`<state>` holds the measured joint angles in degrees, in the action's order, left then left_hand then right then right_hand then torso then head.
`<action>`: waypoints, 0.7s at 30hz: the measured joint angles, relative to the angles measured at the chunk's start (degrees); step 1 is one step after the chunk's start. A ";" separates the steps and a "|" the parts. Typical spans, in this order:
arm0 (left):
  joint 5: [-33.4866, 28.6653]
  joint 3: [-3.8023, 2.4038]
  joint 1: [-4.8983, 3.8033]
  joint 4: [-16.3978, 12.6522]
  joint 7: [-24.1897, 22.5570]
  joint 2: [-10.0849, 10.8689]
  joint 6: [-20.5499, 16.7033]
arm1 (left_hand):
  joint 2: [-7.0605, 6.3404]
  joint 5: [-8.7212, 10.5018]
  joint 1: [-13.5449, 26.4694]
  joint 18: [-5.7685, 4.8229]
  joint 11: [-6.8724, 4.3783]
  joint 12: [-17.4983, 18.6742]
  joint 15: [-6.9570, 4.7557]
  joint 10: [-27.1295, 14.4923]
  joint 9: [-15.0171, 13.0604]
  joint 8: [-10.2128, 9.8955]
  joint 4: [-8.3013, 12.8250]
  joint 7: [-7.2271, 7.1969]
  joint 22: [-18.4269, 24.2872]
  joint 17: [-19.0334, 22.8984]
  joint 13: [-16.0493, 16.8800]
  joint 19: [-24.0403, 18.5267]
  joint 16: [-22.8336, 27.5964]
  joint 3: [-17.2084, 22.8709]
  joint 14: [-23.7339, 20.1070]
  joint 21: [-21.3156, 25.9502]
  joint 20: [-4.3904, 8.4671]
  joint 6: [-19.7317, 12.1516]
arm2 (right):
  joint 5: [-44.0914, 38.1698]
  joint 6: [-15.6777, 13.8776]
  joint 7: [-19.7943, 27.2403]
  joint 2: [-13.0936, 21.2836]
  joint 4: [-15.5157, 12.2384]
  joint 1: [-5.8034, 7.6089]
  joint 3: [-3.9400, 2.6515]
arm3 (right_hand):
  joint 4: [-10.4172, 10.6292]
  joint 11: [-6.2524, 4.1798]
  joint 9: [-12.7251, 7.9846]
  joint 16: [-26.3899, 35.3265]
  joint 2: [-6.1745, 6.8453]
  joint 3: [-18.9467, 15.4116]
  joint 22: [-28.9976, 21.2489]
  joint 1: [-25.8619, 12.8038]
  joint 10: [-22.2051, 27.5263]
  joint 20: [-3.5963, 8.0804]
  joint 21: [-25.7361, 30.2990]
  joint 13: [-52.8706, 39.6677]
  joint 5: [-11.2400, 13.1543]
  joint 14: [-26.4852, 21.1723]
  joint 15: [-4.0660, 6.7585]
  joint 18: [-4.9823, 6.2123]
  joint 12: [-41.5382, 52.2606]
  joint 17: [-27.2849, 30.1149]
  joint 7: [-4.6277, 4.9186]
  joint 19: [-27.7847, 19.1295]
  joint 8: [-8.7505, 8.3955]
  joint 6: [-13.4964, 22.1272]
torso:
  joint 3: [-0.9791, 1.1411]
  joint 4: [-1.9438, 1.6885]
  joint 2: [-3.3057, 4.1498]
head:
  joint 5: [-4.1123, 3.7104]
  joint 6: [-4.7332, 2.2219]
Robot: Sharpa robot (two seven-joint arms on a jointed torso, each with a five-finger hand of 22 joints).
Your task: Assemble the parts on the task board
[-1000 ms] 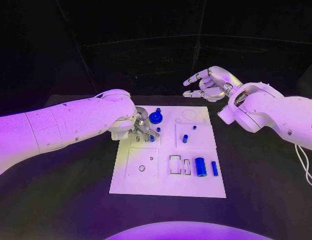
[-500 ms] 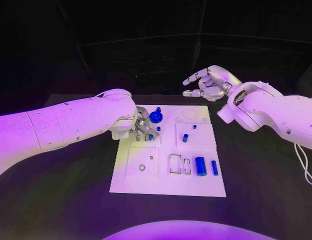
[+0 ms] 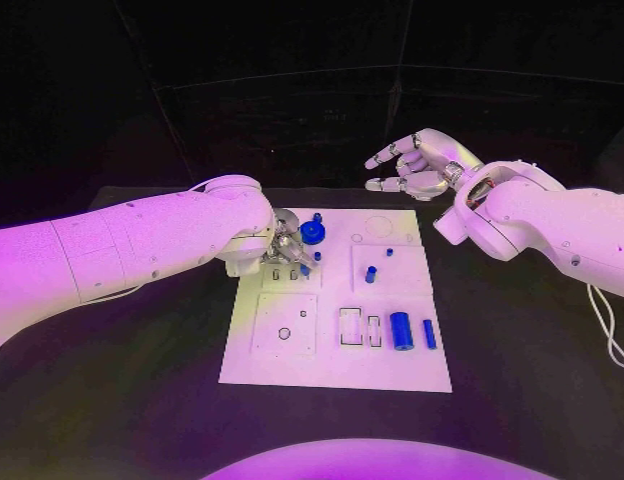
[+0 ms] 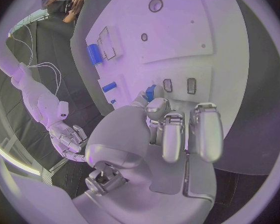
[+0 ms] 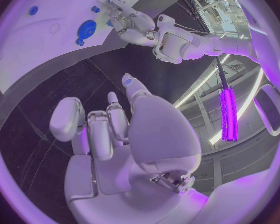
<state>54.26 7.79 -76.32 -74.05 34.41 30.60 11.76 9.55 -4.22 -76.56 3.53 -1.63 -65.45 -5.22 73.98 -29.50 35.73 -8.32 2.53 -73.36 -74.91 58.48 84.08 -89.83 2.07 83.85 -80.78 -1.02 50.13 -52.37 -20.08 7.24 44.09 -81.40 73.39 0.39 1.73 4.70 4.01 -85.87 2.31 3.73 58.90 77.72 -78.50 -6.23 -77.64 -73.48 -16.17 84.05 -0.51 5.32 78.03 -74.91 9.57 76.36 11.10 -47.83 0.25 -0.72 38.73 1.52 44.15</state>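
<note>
Head view: assembly looks only begun, with the left hand (image 3: pixel 285 250) curled over the far-left slots of the white rectangular task board (image 3: pixel 337 372) mid-tabletop, grasp indeterminate, several small blue cylindrical parts (image 3: pixel 402 331) still loose, and the right hand (image 3: pixel 416 165) raised, part-curled, empty.

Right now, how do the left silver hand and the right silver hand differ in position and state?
The left silver hand is low over the white task board, fingers by small blue parts; the right silver hand is raised beyond the board's far edge. The left hand's grip is unclear; the right hand holds nothing, fingers apart. Both are silver, on white arms.
</note>
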 measured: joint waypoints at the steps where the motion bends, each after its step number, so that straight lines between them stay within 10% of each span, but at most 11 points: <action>1: -0.09 0.01 0.03 -0.04 -0.12 0.06 -0.07 | -0.19 0.00 -0.11 0.00 0.00 0.20 0.00 0.00 -0.22 0.01 -1.15 0.13 0.01 0.00 -0.13 0.00 0.00 1.15 0.00 0.00 0.00 -0.13 | 0.00 0.03 0.00 -0.02 0.03 0.00 0.00 | 0.00 0.00 0.00 0.00 0.00 0.00 0.00 0.00 0.00 0.00 0.00 0.00 0.00 0.00 0.00 0.00 0.00 0.00 0.00 0.00 0.00 0.00 | 0.00 0.00 0.00 | 0.02 0.01; 10: -0.67 0.05 0.10 -0.84 -0.94 1.14 -0.55 | -9.59 -0.68 9.67 0.00 0.01 0.46 0.02 0.00 -2.37 2.01 0.05 0.31 0.43 0.00 -0.82 0.00 0.00 23.31 0.02 0.42 0.00 -0.31 | -0.02 0.41 -0.05 -0.14 0.25 0.00 0.00 | -0.16 0.00 -0.05 0.00 0.00 -0.16 0.00 0.00 0.00 0.00 0.00 0.00 -0.59 0.00 0.00 0.00 0.00 0.00 0.00 0.00 0.22 0.00 | -0.02 -0.03 0.00 | 0.07 0.08; 21: 0.35 0.10 0.19 -4.40 -2.44 4.27 -4.59 | -11.51 -2.70 12.19 0.00 -0.12 0.46 0.02 0.55 -3.59 2.90 0.29 0.31 0.16 0.00 -0.96 0.00 0.00 27.54 0.01 0.42 0.00 -0.30 | -0.04 0.88 -0.10 -0.14 0.38 -0.01 0.01 | -0.16 0.00 -0.04 0.00 0.00 -0.16 0.01 0.00 0.00 0.00 0.00 -0.01 -0.87 0.00 0.00 0.00 0.00 0.00 0.00 0.00 0.22 0.00 | 0.02 -0.09 0.00 | 0.34 0.26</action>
<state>54.61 7.89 -76.13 -78.45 31.97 34.87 7.17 -1.96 -6.91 -64.37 3.54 -1.75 -64.99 -5.20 74.53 -33.09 38.63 -8.04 2.84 -73.20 -74.91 57.52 84.08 -89.82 29.61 83.86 -80.36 -1.03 49.82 -52.41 -19.20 7.14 43.95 -81.02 73.38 0.40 1.58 4.70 3.96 -85.87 2.31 3.58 58.91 77.72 -78.51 -6.23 -77.64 -73.48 -17.04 84.05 -0.51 5.32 78.03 -74.90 9.57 76.36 11.31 -47.83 0.27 -0.81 38.73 1.86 44.41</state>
